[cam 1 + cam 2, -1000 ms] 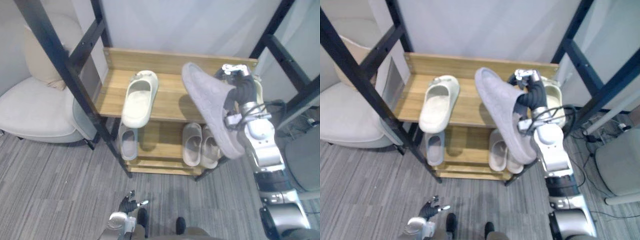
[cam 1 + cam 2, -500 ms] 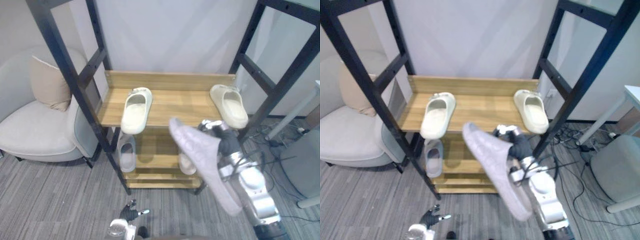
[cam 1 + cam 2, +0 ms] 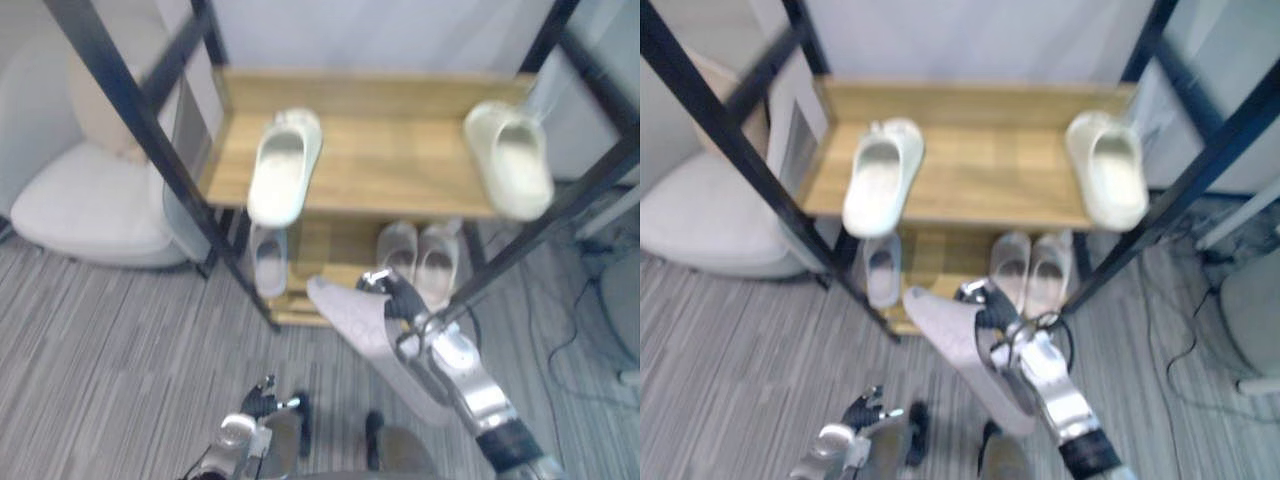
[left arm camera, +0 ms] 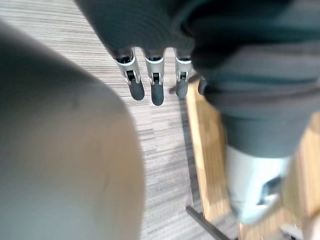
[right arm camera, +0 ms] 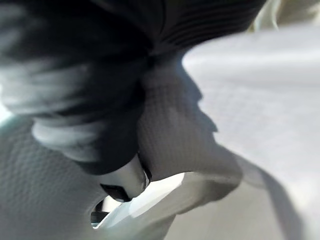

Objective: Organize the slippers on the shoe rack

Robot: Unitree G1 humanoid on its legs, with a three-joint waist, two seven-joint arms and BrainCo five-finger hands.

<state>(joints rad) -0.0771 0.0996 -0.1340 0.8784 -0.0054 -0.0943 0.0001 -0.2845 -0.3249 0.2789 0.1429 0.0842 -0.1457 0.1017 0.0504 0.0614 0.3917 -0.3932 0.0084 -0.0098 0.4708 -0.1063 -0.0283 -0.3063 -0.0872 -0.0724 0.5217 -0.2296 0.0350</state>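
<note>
Right arm comes in low from the lower right, forearm angled up toward the rack. Right hand (image 3: 396, 299) is clamped on a large grey soft slipper (image 3: 358, 332), fingers curled round its long edge. The textured sole faces the head camera; one end rises past the hand, the other runs down beside the forearm. The slipper hangs clear of the grey striped carpet (image 3: 110, 340).

Just beyond the hand is the lower shelf of the wooden shoe rack with black metal posts (image 3: 390, 165), holding a pale beige pair of slippers (image 3: 416, 262). Higher up, the top shelf carries two cream moulded slippers, one (image 3: 284, 166) left of the hand, one (image 3: 510, 170) right of it.

Left hand (image 3: 262, 397) hangs low, well apart to the left, fingers (image 4: 156, 93) straight, holding nothing.
</note>
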